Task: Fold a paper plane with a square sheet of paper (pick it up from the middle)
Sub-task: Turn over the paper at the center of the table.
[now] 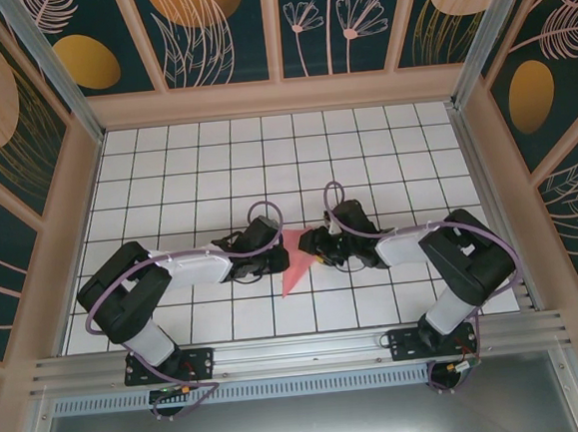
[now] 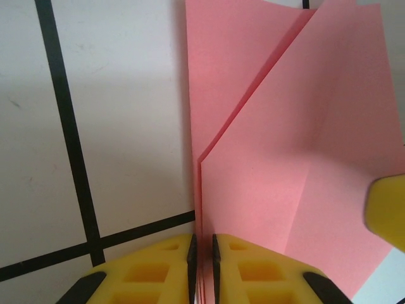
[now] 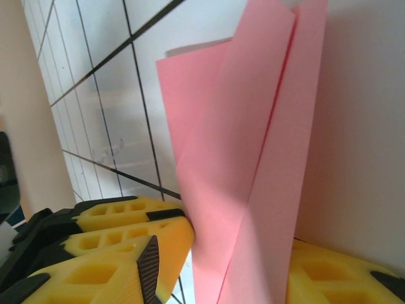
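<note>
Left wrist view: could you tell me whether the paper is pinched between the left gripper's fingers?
Yes, the edge of the paper sits in the narrow slit between the yellow fingers of the left gripper.

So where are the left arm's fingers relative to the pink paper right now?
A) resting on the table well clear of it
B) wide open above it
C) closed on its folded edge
C: in the left wrist view the left fingers stand almost together, with the folded edge of the paper running down between them.
</note>
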